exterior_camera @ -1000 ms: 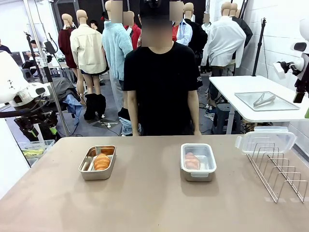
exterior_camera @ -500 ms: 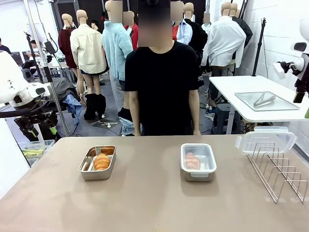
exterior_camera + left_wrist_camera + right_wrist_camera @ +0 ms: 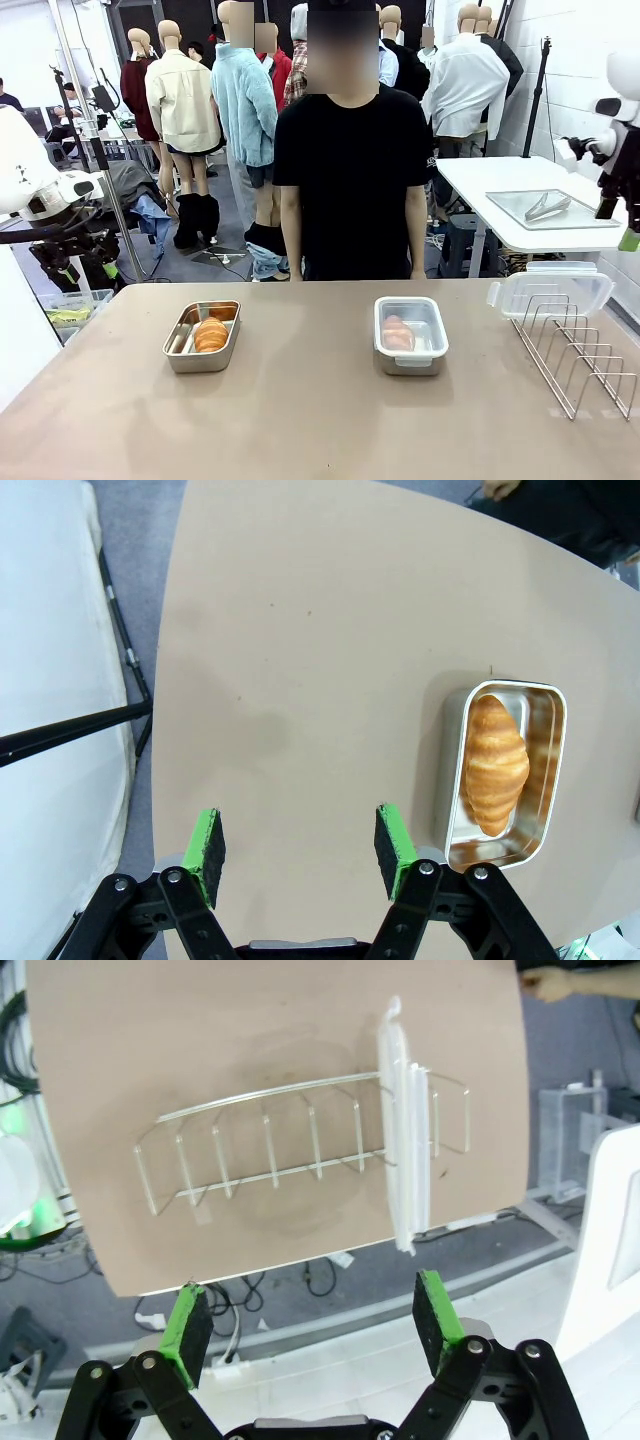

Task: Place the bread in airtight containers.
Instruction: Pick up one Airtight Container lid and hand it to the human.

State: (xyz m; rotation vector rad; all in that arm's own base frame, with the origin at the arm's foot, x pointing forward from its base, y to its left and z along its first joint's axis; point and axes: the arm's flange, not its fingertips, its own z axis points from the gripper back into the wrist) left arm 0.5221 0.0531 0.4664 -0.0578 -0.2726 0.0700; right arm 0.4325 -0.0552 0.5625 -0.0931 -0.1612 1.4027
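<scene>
You are looking at a job that is nearly finished, so the risks are now about the lids. The open container (image 3: 202,336) is sitting on the counter (image 3: 300,420) ahead and to the right of your left tool (image 3: 300,845), with one croissant roll (image 3: 496,764) lying inside it along its length. It is still wearing no lid. The spare clear lid (image 3: 550,291) is leaning on the wire rack (image 3: 580,350), directly below and ahead of your right tool (image 3: 312,1322).

What could go wrong from here, in my judgement: the lid is thin and is standing on its edge between the wires, so a grasp that is coming a little off-centre could push it flat or drag the light rack along the counter. The lid is also transparent and hard to see against the rack. When it is going onto the tub, a tilted lid may sit on the roll or on one rim and not snap shut. The second container (image 3: 410,334) is already carrying its lid over the other roll (image 3: 397,333).

Both tools are hanging above the counter with their jaws standing wide apart. They are holding nothing and touching nothing; the green pads (image 3: 207,843) are bare. The person (image 3: 350,170) is standing at the far side.
</scene>
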